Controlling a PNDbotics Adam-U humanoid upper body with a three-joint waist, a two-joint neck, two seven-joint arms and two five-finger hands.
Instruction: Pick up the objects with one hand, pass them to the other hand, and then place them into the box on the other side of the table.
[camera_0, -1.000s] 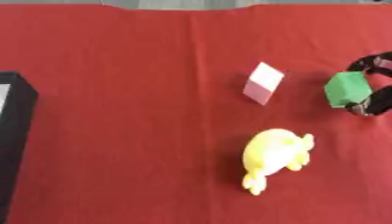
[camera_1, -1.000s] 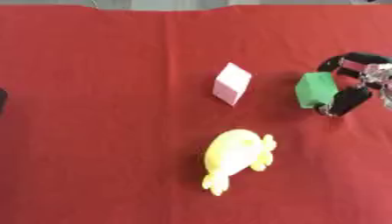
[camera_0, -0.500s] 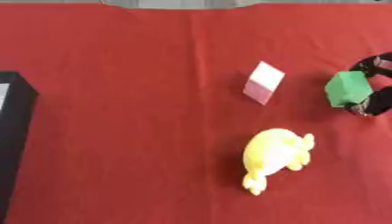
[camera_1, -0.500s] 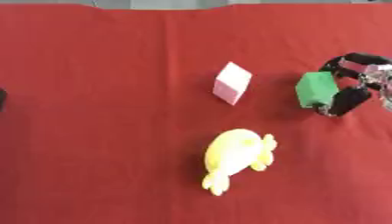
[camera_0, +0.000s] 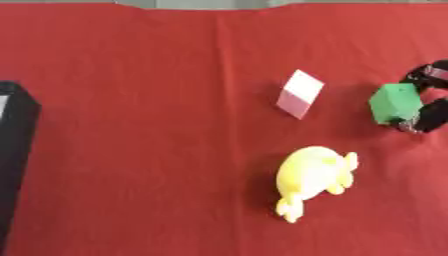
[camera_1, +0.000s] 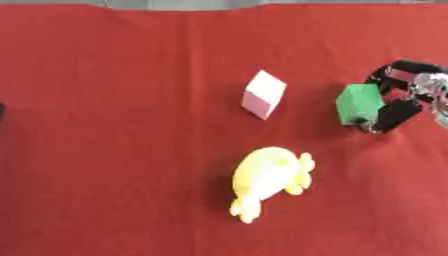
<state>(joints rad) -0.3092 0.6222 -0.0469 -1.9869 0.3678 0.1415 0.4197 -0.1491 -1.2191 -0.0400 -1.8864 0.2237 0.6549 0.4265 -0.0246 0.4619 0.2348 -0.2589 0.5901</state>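
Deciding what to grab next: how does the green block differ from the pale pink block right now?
The green cube-shaped block sits between the curled fingers of the right hand, at the right edge; the pale pink and white block lies free, nearer the middle. The green one is a single colour; the pink one has a lighter top face. Both are small blocks on the red cloth.

Cube (camera_1: 359, 104) at frame right in the right hand (camera_1: 404, 97); tilted block (camera_1: 263, 94) left of it at centre; yellow toy (camera_1: 267, 178) below; box (camera_0: 15, 150) at left edge.
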